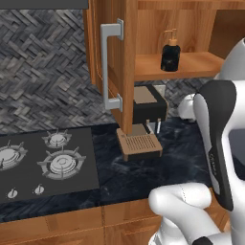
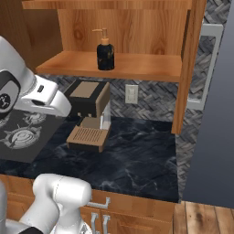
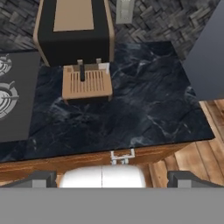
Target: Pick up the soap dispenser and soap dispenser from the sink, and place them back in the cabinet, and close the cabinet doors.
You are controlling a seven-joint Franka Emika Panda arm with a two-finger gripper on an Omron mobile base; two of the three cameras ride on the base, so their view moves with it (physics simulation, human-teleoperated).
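Black squarish soap dispenser (image 2: pixel 105 54) stood shelved in my brown wooden cabinet (image 2: pixel 137 66); my gripper (image 3: pixel 111 180) gaped wide, empty.

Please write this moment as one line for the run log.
black soap bottle: on cabinet shelf | cabinet doors: open | pincer: open, empty, above counter
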